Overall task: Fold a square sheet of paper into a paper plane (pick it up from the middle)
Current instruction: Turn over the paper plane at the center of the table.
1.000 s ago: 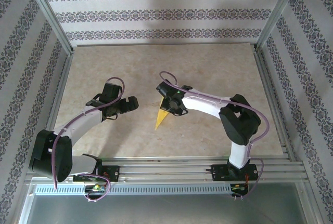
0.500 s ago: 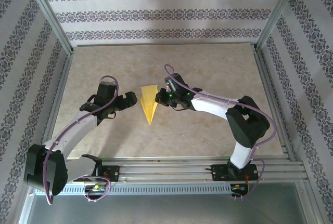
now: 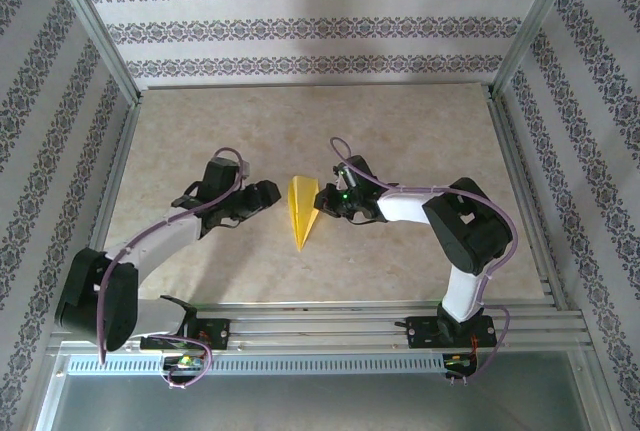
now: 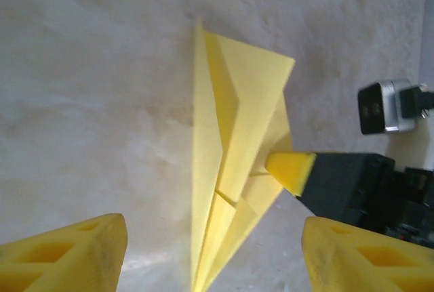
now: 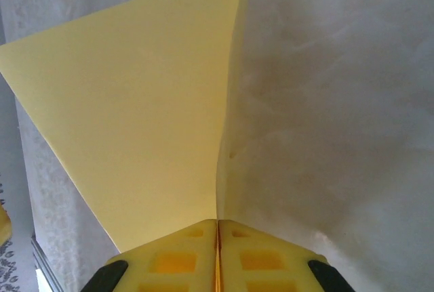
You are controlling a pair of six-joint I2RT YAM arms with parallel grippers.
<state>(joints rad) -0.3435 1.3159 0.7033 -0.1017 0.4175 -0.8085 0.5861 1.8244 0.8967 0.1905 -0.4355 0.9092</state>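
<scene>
Jaws on the right arm are shut flat on the paper plane (image 3: 302, 213), pads (image 5: 183, 265) only a sliver apart and one yellow wing fanning out ahead of them. Seen from the left wrist, the grip takes only the wing edge nearest the right jaws, about midway along the plane; the centre crease and the layered folds lie just beyond the fingertip, and the sharp nose points back toward the arm bases. I cannot tell whether the nose touches the table (image 3: 400, 131) or hangs just above it.

Left jaws stand wide, fingers (image 4: 68, 251) spread well apart, with the plane straight ahead of them and nothing held.

The likeliest trouble, as I judge it:
- The pinch sits off the centre line, so the plane could swing or slide out of the right jaws if it is moved quickly.
- Thin layers could spring open or take a stray crease under the flat clamp.
- If the left jaws close in to take the body, they could strike the right fingertip, which lies directly across the plane from them, or crush the wings.

Room is generous: bare table lies beyond and to either outer side of both jaws, the patterned walls (image 3: 300, 31) are well apart, and the metal rail (image 3: 330, 303) runs behind them near the bases.
</scene>
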